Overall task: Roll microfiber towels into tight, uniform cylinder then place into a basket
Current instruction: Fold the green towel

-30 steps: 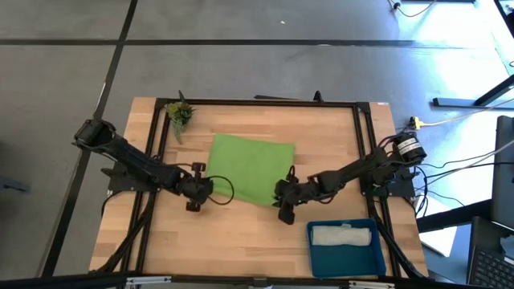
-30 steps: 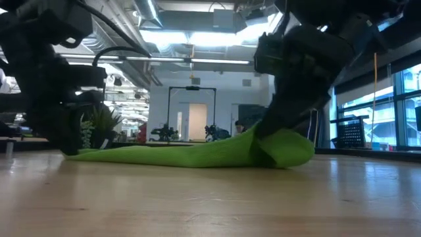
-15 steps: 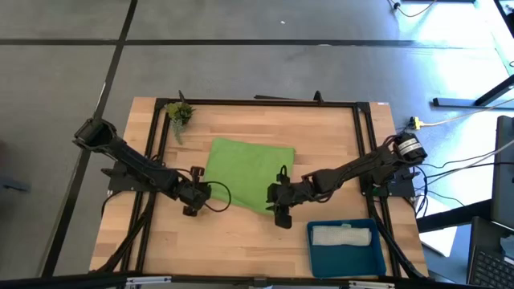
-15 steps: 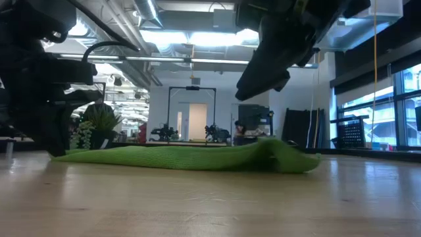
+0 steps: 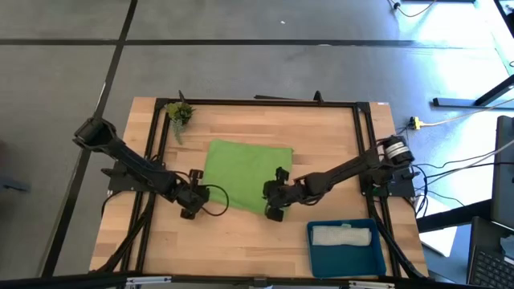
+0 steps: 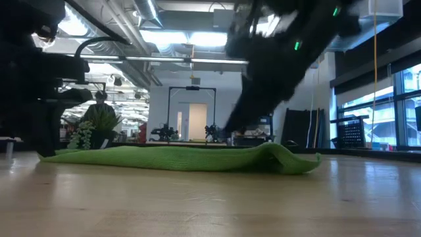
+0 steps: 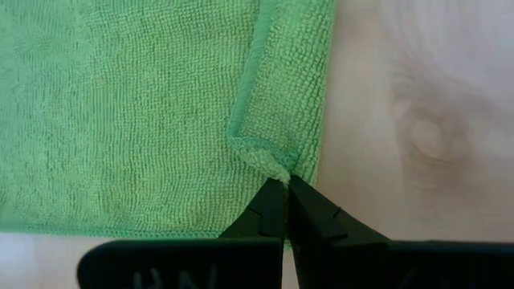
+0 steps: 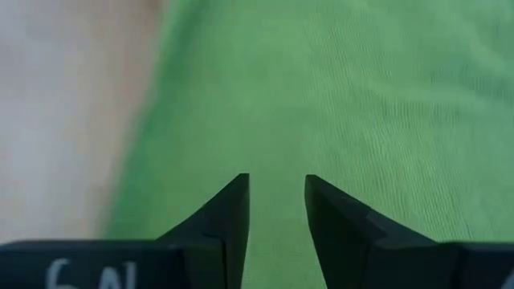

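Note:
A lime green microfiber towel [image 5: 245, 171] lies spread on the wooden table, its underside resting on the tabletop [image 6: 184, 158]. My left gripper [image 5: 191, 205] is shut on the towel's near left corner. My right gripper [image 5: 274, 210] hangs open above the towel's near right part [image 8: 277, 181], clear of the cloth, with nothing between its fingers. A pale rolled towel [image 5: 342, 235] lies inside the teal-blue basket [image 5: 315, 258] at the near right. My left gripper pinches the green towel's near left corner [image 7: 274, 164] between its two fingertips, where the cloth is gathered into a small fold. The fingers slant down at it from above. The rest of the towel lies slack and flat on the table.
A small leafy plant sprig [image 5: 180, 114] lies at the far left corner. A black frame [image 5: 265, 102] runs around the work area. Bare wood stretches along the near edge, left of the basket.
My right gripper has risen off the towel's near right end and gone a little toward the table's left edge; the bulge it held up there has sunk flat. My left gripper has gone toward the left edge, drawing the whole towel slightly that way.

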